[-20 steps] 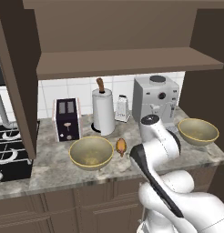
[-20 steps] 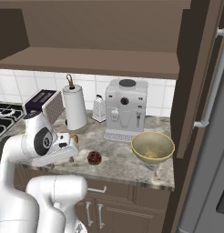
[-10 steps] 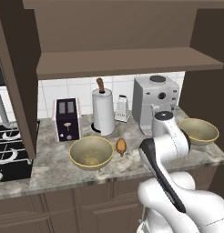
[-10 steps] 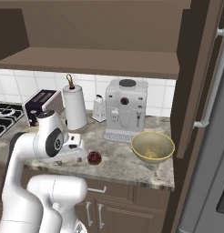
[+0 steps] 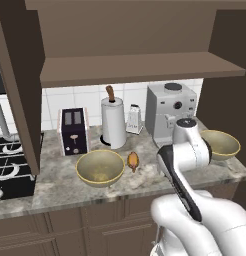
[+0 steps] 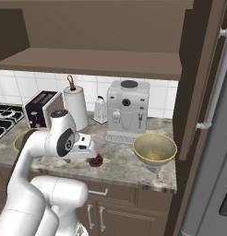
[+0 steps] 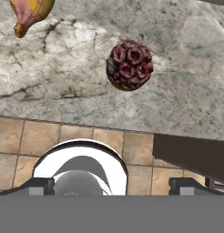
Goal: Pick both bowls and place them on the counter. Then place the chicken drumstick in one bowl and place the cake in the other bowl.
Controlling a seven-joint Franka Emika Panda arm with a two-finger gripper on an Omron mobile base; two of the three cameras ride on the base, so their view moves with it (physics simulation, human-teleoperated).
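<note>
Claw [image 7: 112,184]: I see its two dark tips spread wide at the bottom left and bottom right of the hand view, nothing between them. In the right base view the hand sits low over the bench front, just left of the cake.
Cake [image 7: 129,65]: upper centre of the hand view, lying on the bench stone, a roundish dark red lump with a knobbly top; no long axis I can name. In the right base view I catch it at lower centre, partly hidden behind the hand.
Chicken drumstick [image 7: 29,12]: top left corner of the hand view, cut off by the frame edge, narrow end pointing down and left. In the left base view it lies at centre, just right of the near bowl, long axis running toward the wall.
Near bowl [image 5: 100,167]: lower centre-left of the left base view, upright on the bench. In the right base view only a sliver of its rim shows at the left, behind the arm.
Far bowl [image 6: 154,149]: right of centre in the right base view, upright on the bench, in front of the coffee machine and to its right.
Bench [image 5: 60,182]: grey marbled stone, carrying both bowls and both foods.
Back row: toaster [image 5: 72,131], paper towel roll [image 5: 113,125], grater [image 5: 134,119], coffee machine [image 5: 170,108], all by the tiled wall.
Writing: no labels I can read.
</note>
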